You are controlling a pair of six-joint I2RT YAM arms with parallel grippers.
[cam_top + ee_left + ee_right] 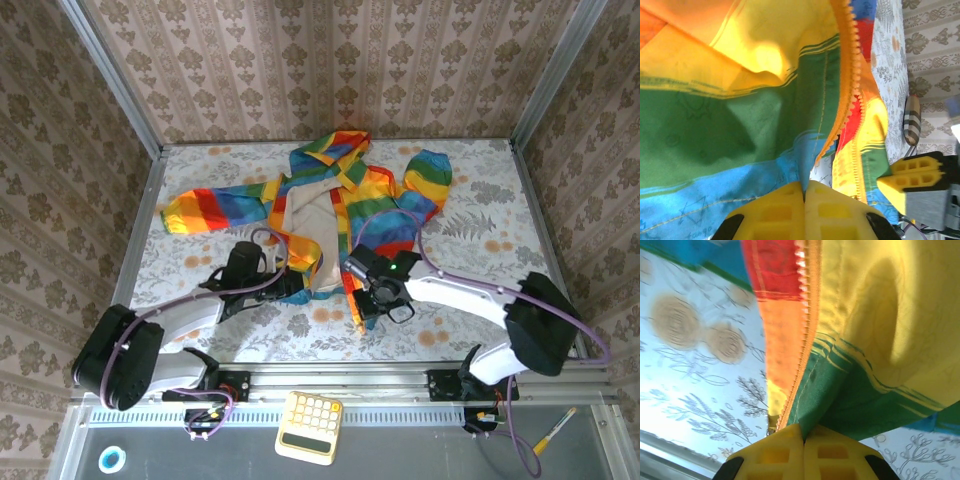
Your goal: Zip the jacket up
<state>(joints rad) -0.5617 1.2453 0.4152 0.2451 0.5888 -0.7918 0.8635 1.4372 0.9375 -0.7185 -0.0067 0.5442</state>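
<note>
The rainbow-striped jacket (385,200) lies open on the table, hood toward the back wall, beige lining showing. My left gripper (300,287) is at the bottom of the jacket's left front panel. In the left wrist view the left gripper (804,186) is shut on the blue hem of the jacket (740,115), beside the orange zipper (847,75). My right gripper (358,300) is at the bottom of the right panel. In the right wrist view the right gripper (803,430) is shut on green fabric of the jacket (880,315), right next to the zipper teeth (807,330). The two zipper halves are apart.
A floral cloth (480,250) covers the table, with metal frame posts and patterned walls around it. A yellow calculator (309,427), a tape roll (110,459) and a pen (553,430) lie on the ledge in front of the arm bases.
</note>
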